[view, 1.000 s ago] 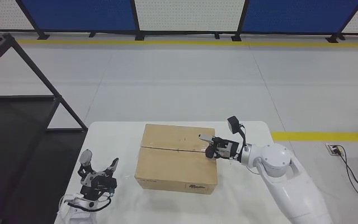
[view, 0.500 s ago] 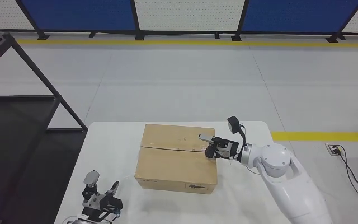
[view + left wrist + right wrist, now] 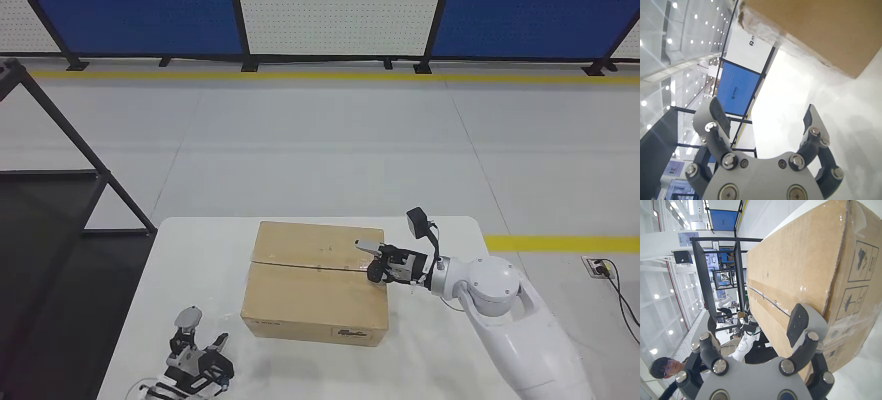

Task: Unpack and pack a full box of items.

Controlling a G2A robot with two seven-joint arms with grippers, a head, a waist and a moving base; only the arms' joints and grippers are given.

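Note:
A shut cardboard box (image 3: 316, 283) with a taped seam along its top stands in the middle of the white table (image 3: 200, 270). My right gripper (image 3: 372, 258) is open at the box's right end, level with the seam, one finger over the lid. In the right wrist view the box (image 3: 795, 272) is close in front of the open right gripper (image 3: 755, 323). My left gripper (image 3: 205, 345) is open near the table's front left edge, left of the box and apart from it. The left wrist view has the open left gripper (image 3: 764, 117) empty, with a box corner (image 3: 819, 34) beyond.
A black metal frame (image 3: 60, 170) stands off the table's left side. Blue and white partition panels (image 3: 330, 25) line the far side of the floor. Bare tabletop lies left and right of the box.
My left gripper has moved down, with little sideways movement. The right gripper and the box have not moved.

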